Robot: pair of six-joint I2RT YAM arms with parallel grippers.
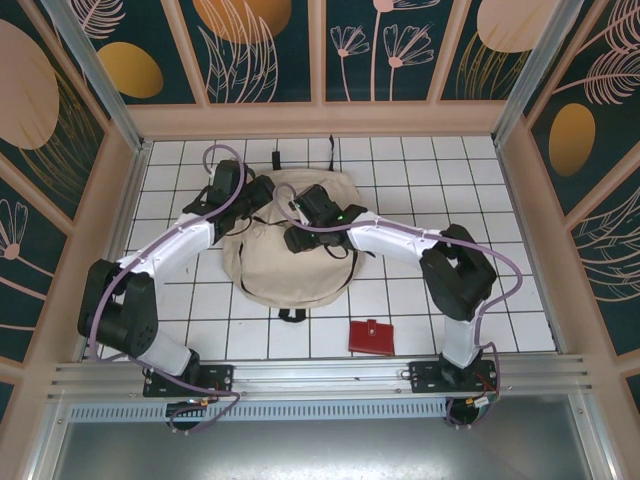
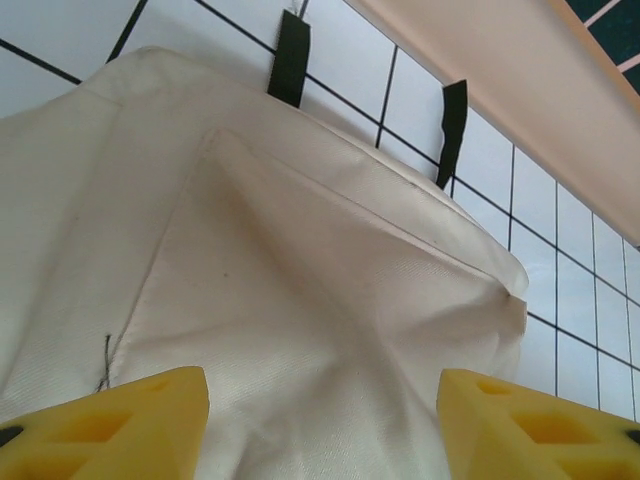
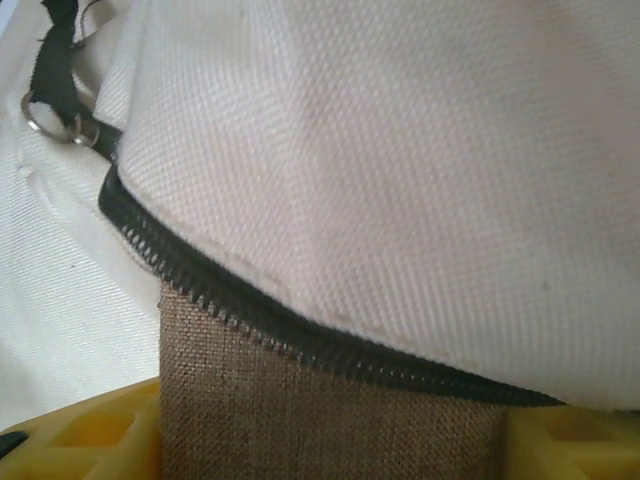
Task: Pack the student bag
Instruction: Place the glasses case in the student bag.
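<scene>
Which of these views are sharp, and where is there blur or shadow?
Top external view: even light, sharp, only faint shadows around the student bag. Left wrist view: bag creases crisp, yellow fingers slightly soft. Right wrist view: zipper and weave sharp, fabric at far left softer, brown pouch shaded.

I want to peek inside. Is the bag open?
Open: the zipper is parted, with a brown pouch poking in under it.

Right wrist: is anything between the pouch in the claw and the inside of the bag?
The bag hangs over the pouch, its black zipper edge lying across the pouch's top. The pouch, between the right claw's fingers, goes under that edge; nothing else visible blocks it.
</scene>
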